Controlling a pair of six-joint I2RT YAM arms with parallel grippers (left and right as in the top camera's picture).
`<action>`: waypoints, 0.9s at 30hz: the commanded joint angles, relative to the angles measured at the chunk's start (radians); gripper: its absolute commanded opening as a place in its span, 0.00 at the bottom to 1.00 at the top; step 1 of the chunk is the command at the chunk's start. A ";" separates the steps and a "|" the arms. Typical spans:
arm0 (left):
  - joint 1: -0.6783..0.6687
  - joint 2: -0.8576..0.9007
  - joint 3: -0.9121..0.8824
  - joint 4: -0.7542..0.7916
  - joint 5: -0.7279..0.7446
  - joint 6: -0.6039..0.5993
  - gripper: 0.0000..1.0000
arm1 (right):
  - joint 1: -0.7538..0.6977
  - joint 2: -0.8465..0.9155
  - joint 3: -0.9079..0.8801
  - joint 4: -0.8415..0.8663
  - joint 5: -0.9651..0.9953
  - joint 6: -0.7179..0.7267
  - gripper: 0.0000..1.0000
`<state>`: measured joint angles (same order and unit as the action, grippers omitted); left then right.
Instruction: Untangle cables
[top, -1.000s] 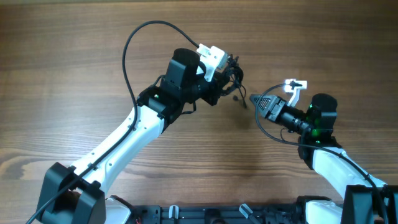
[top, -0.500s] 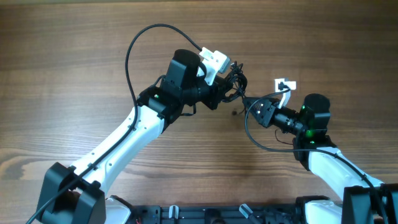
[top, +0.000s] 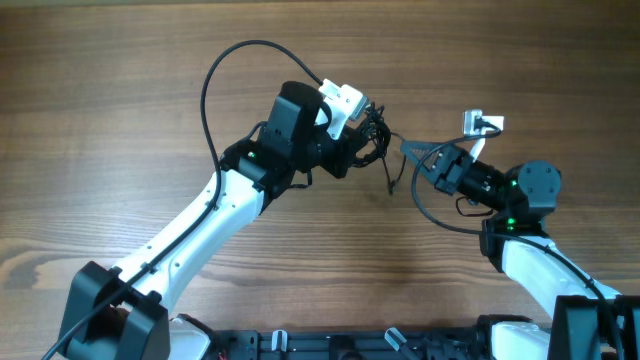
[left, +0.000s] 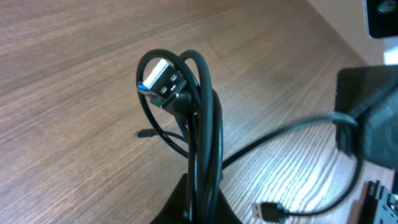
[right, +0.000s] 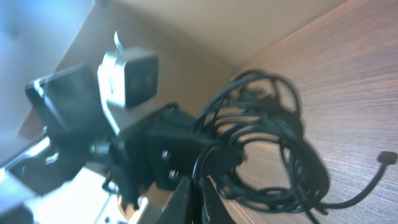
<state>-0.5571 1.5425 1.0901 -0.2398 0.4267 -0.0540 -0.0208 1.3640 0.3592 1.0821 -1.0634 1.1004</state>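
The cables (top: 376, 140) are a bundle of thin black wires held above the table between the two arms. My left gripper (top: 364, 138) is shut on the bundle; in the left wrist view the looped cables (left: 186, 118) rise from its jaws (left: 202, 202), with a USB plug (left: 163, 82) at the top. My right gripper (top: 408, 150) is shut on one strand pulled out of the bundle; in the right wrist view that strand (right: 200, 163) runs into its jaws (right: 198, 193) from the knot (right: 267, 149). A loose plug end (left: 268, 211) hangs from the bundle.
The wooden table (top: 120, 90) surrounds both arms. The left arm's thick black robot cable (top: 215, 70) arcs above it. The right arm's own cable (top: 440, 215) loops below its wrist.
My right gripper has moved up and shut on a strand. The left arm has stayed nearly still with the bundle.
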 joint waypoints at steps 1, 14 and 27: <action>-0.002 -0.024 0.013 -0.004 0.080 -0.064 0.04 | 0.011 0.000 0.005 0.025 0.148 0.130 0.04; -0.070 -0.024 0.013 -0.005 0.081 -0.561 0.04 | 0.158 0.000 0.012 0.197 0.565 0.198 0.04; -0.108 -0.024 0.013 0.066 0.081 -0.793 0.04 | 0.260 0.000 0.056 0.008 0.648 0.112 0.04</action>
<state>-0.6586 1.5383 1.0927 -0.2077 0.4953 -0.7715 0.2134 1.3636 0.3946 1.1172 -0.4355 1.2247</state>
